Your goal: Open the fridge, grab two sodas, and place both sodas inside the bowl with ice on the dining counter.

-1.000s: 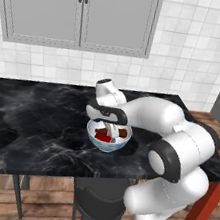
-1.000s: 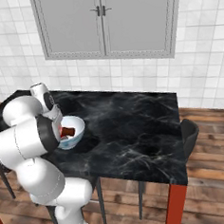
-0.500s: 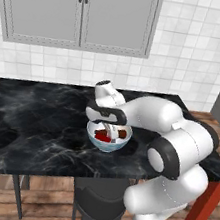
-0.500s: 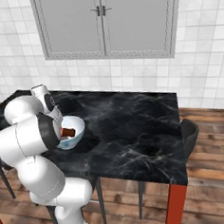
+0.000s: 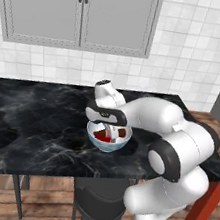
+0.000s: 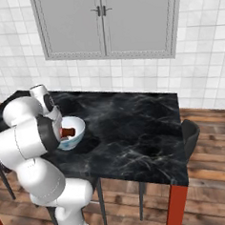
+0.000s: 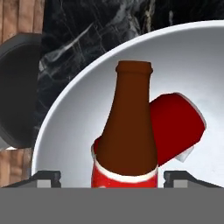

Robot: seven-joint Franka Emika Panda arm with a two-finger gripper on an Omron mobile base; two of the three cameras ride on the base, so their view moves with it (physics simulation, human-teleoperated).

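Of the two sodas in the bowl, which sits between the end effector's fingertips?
The brown bottle with the red label; the red can lies tilted behind it.

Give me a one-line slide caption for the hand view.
Hand camera looks down on the brown bottle and the red can lying in the white bowl on the dining counter.

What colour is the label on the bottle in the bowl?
Red with a thin white upper edge; the bottle is dark brown. Hand view shows it best.
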